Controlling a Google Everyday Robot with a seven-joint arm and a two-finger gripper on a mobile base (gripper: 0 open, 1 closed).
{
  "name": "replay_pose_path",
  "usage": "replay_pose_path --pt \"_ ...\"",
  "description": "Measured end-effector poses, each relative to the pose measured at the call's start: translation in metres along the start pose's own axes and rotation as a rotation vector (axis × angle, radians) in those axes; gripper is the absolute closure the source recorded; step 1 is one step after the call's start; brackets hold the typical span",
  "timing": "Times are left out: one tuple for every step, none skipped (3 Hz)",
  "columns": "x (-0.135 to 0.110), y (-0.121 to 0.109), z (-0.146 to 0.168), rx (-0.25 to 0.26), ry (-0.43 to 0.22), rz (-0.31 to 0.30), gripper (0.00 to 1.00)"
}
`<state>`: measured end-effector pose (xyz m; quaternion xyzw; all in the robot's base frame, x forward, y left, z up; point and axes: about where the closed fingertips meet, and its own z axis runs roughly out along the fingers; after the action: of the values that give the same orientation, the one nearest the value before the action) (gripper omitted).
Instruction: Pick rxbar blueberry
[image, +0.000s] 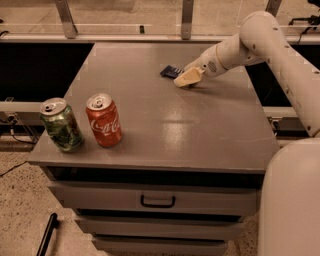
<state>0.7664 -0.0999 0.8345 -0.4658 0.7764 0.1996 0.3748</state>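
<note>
The rxbar blueberry (170, 72) is a small dark navy bar lying flat on the grey cabinet top (165, 115), toward the far middle. My gripper (185, 78) reaches in from the right on the white arm, its pale fingers low over the top and right against the bar's right end, covering part of it. The bar's left end sticks out from under the fingers.
A red cola can (103, 120) and a green can (61, 124) stand upright near the front left corner. Drawers with a black handle (157, 202) are below. The robot's white body (292, 200) fills the lower right.
</note>
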Motion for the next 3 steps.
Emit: replay_pose_path --pt "-0.002 0.000 -0.002 0.000 0.000 0.000 1.00" --pt "-0.003 0.000 -0.002 0.000 0.000 0.000 1.00" --pt "-0.035 0.023 -0.025 -0.032 -0.039 -0.090 1.00"
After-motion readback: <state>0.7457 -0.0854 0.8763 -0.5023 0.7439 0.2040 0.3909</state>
